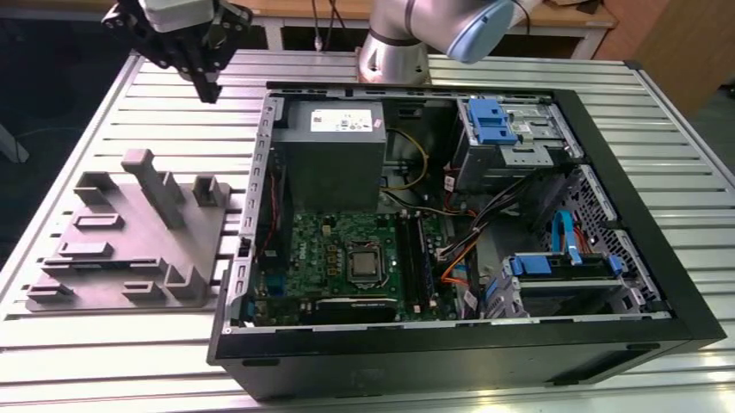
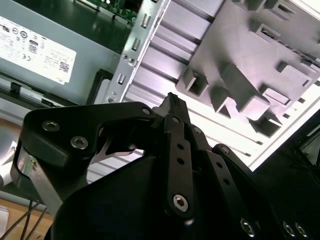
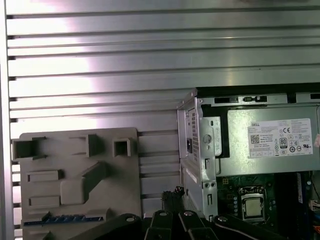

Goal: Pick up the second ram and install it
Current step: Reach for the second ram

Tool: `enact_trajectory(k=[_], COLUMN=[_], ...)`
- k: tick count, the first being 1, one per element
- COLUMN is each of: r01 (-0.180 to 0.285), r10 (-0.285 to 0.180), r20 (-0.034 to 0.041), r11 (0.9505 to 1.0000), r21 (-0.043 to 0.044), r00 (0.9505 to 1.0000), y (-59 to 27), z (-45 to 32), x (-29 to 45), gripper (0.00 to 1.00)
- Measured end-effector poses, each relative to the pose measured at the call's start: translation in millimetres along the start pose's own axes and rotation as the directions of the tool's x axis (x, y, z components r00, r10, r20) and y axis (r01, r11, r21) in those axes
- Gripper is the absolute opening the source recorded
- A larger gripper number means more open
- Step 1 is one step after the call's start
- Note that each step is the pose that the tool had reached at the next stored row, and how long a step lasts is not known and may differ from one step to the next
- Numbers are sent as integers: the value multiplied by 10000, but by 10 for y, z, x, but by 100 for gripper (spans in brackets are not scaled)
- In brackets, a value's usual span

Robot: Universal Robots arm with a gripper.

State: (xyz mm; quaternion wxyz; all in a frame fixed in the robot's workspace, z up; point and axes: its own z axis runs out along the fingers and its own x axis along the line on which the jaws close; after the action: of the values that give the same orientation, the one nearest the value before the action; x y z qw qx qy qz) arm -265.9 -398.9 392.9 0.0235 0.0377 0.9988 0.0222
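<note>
My gripper hangs above the slatted table, behind the grey fixture plate and off the back left corner of the open computer case in the exterior view. Its fingers are shut and hold nothing; in both wrist views the fingertips meet. In the first wrist view a long narrow dark blue strip stands on edge in holders at the near end of the fixture plate; it looks like the second ram, though I cannot tell for sure. The green motherboard lies inside the case.
The grey power supply sits at the back of the case beside the motherboard. Blue drive brackets and orange and blue cables fill the case's right half. Upright posts rise from the fixture plate. The arm's base stands behind the case.
</note>
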Motion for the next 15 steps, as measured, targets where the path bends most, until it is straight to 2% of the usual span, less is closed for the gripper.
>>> enact_trajectory(k=[7, 15], r01=[1, 2], r10=[-1, -2], r20=[15, 14], r11=[10000, 10000], r21=[-1, 0], r00=[10000, 10000], y=[-14, -37], z=[-6, 20], x=[188, 289], gripper=[7, 7])
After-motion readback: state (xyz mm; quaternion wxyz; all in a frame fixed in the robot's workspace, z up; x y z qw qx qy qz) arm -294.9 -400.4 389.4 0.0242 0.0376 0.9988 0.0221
